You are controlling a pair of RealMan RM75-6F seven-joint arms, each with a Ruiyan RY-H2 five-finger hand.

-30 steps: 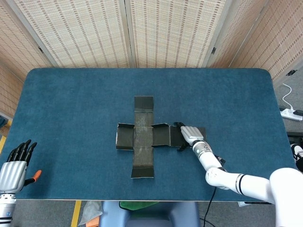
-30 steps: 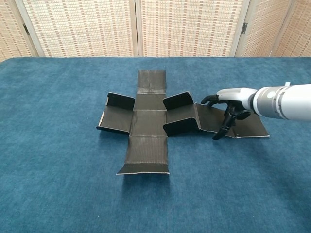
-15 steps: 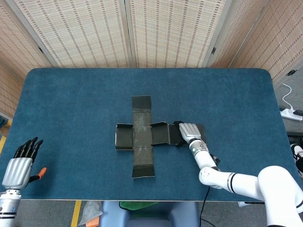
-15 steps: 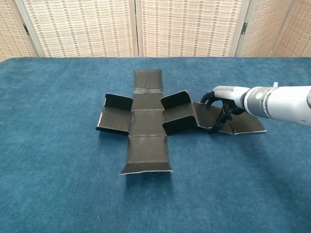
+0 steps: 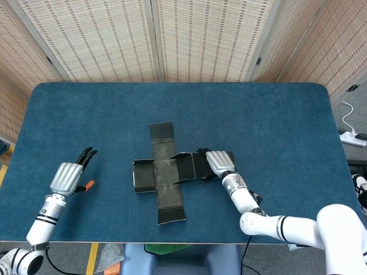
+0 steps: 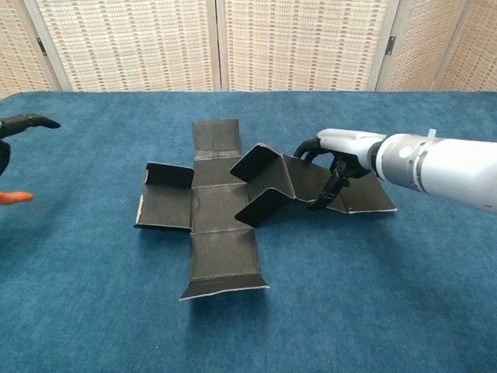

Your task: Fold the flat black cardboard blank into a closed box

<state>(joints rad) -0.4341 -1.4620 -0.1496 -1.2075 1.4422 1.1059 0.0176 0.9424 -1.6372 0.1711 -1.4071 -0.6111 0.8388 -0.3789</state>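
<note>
Box: your black cardboard lies near the middle of the blue surface. It is shaped like a cross and is mostly flat. It sits a little crooked on the surface.

Far flap: 1 flap points away from you and lies flat.

Near flap: 1 flap points toward you and its end is bent up off the surface.

Left part: the left part has short edges that stand up a bit.

Right part: the right part is lifted up off the surface like a little tent. Past it, 1 more flat piece lies on the surface.

Right robot hand: your right robot hand is on the right side of the cardboard. Its dark fingers curl down and touch the cardboard just beside the lifted part. You cannot tell if it is pinching the cardboard or only pressing on it.

Left robot hand: your left robot hand is over the left side of the surface, well apart from the cardboard. Its dark fingers reach out and hold nothing. The chest view shows only its fingertips at the left edge.

Orange bit: a small orange tip sticks out beside the left robot hand.

Behind: woven screens stand behind the surface.
</note>
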